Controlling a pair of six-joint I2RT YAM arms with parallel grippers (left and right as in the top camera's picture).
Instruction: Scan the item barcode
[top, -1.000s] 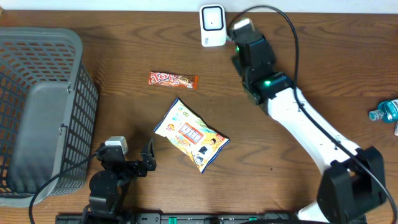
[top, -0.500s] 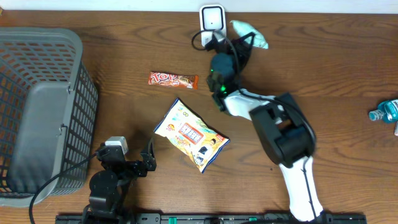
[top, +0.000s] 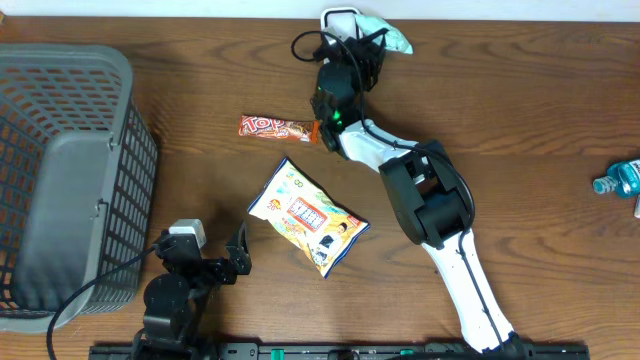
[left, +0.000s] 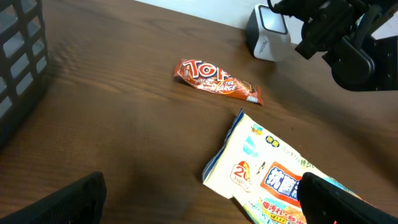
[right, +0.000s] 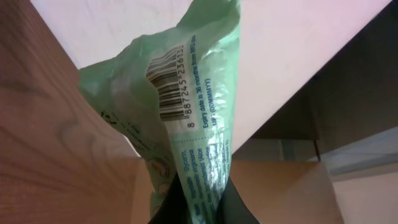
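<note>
Right wrist view: with my right gripper (right: 196, 202) clamped on the green packet (right: 186, 143), I'd turn its barcode (right: 166, 87) squarely at the scanner (top: 337, 13), top centre overhead (left gripper (left: 205, 202) idle, jaws apart).

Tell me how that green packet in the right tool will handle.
The green packet looks like thin, creased film, so it probably flops above the right tool. Pinched at one end, it seems light and may sway, wrinkling the barcode.
</note>
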